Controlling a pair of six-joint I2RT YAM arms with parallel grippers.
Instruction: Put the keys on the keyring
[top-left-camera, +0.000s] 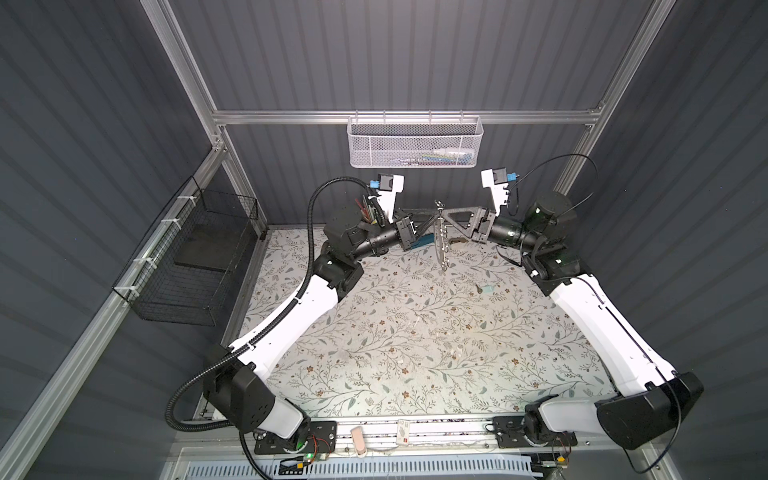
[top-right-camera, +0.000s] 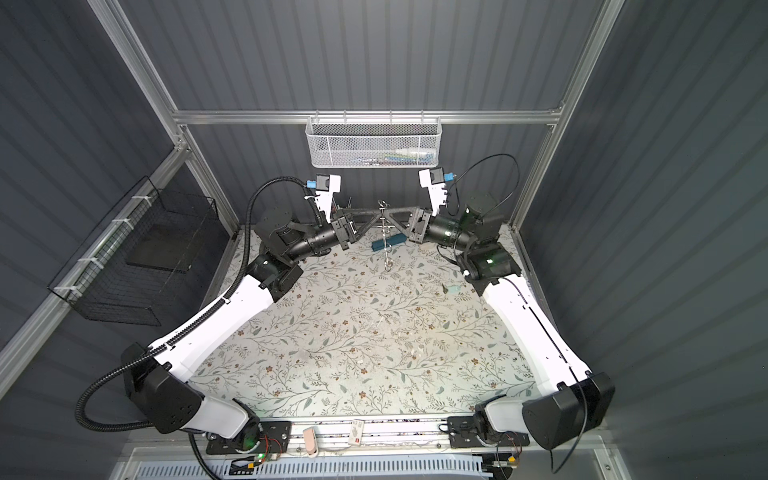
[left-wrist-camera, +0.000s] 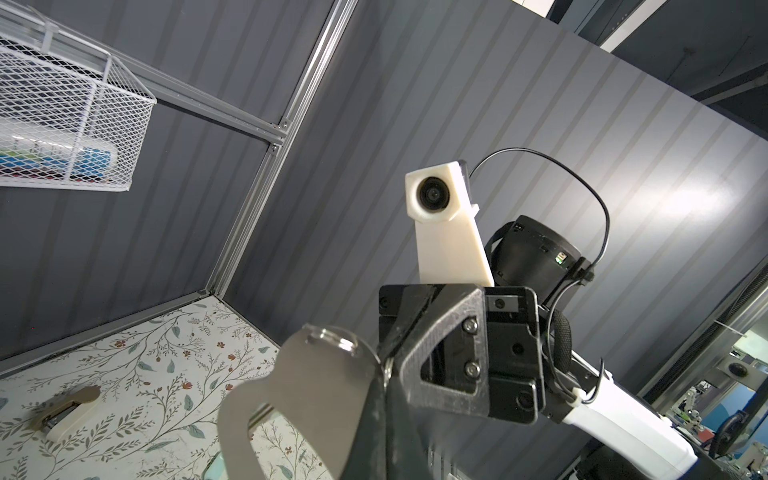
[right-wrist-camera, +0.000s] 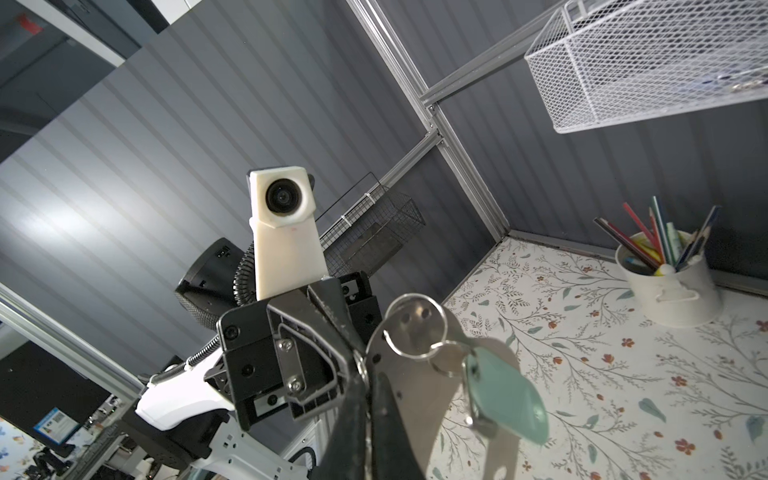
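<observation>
The keyring (top-left-camera: 441, 239) hangs edge-on above the back of the table in both top views (top-right-camera: 387, 245). It is a flat grey plate with a cutout (left-wrist-camera: 316, 395). My left gripper (top-left-camera: 432, 218) and right gripper (top-left-camera: 448, 216) meet tip to tip at its upper edge, each shut on it. In the right wrist view one key with a mint tag (right-wrist-camera: 503, 395) hangs from a silver split ring (right-wrist-camera: 411, 328) on the plate (right-wrist-camera: 415, 399). Another mint-tagged key (top-left-camera: 485, 289) lies on the table near the right arm.
A dark-teal case (top-right-camera: 388, 242) lies on the table under the grippers. A beige-tagged item (left-wrist-camera: 66, 411) lies nearby. A white cup of pencils (right-wrist-camera: 669, 286) stands at the back left. A white mesh basket (top-left-camera: 413, 143) hangs on the back rail, a black wire basket (top-left-camera: 195, 257) on the left wall.
</observation>
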